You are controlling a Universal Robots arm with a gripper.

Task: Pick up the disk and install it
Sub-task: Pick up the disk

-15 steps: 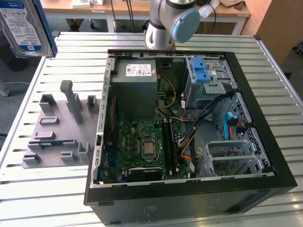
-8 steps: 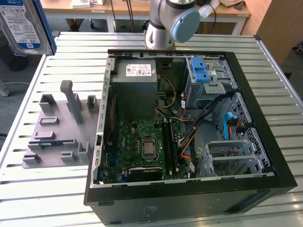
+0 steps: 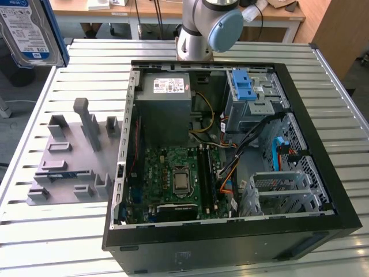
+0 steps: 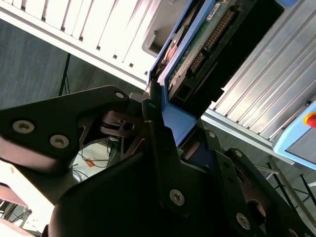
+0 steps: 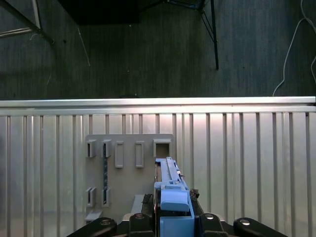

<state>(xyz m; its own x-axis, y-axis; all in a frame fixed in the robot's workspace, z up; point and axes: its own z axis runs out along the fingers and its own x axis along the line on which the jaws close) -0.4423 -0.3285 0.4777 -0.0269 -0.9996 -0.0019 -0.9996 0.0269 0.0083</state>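
The disk (image 3: pixel 26 29), silver with a blue-and-white label and a blue carrier frame, hangs high at the exterior view's upper left, well above the table. In the second wrist view the disk (image 4: pixel 197 54) shows its green circuit side and connector, and my gripper (image 4: pixel 173 123) is shut on its blue frame. The first wrist view shows the disk (image 5: pixel 172 195) edge-on between my black fingers (image 5: pixel 140 217). It hangs over the grey fixture plate (image 5: pixel 129 148).
An open computer case (image 3: pixel 323 231) lies on the slatted metal table (image 3: pixel 52 242), with a motherboard, a grey power supply (image 3: pixel 164 104), a light-blue latch bracket (image 3: pixel 245 86) and a metal drive cage (image 3: pixel 282 190). The grey fixture plate (image 3: pixel 75 156) lies beside the case. The arm's base (image 3: pixel 202 29) stands behind.
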